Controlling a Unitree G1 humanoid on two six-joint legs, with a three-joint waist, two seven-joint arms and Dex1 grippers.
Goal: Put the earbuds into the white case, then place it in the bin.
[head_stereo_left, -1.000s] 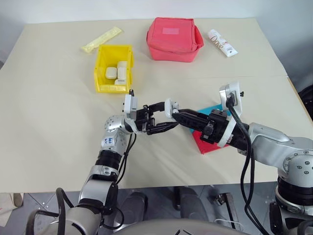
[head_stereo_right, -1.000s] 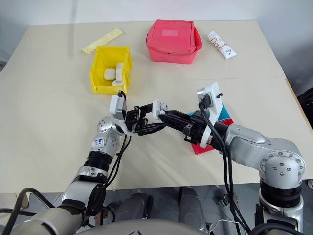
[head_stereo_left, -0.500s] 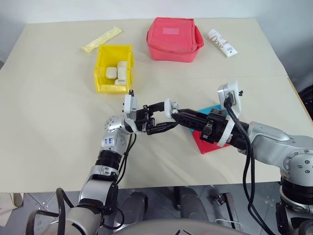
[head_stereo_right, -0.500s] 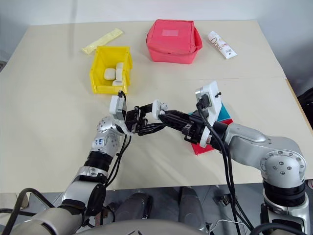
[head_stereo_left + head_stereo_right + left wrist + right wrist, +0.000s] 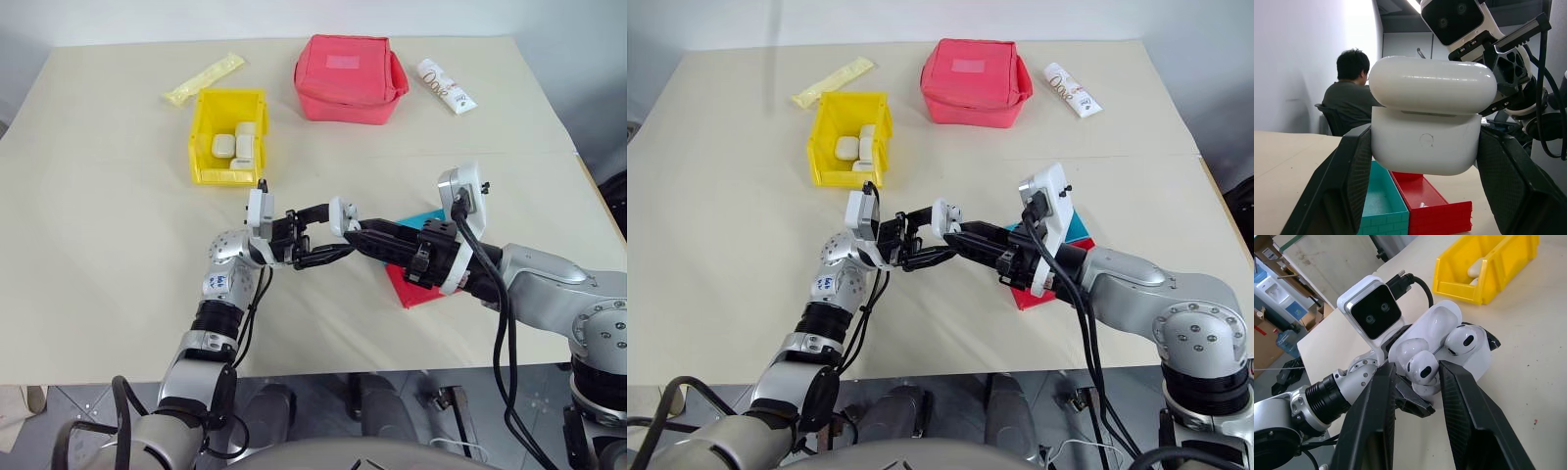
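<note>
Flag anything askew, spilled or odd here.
Nothing spilled or damaged. Both earbuds sit in the open white case held by the left gripper; the right gripper is empty.

My arms are silver metal with black ribbed joint sections; the left forearm carries what looks like a small blue marking, too small to read. Each wrist bears a white camera box with dark lenses and a thick black cable. The right shoulder housing shows round screws. Both grippers have black fingers point(image 5: 1376, 421).
</note>
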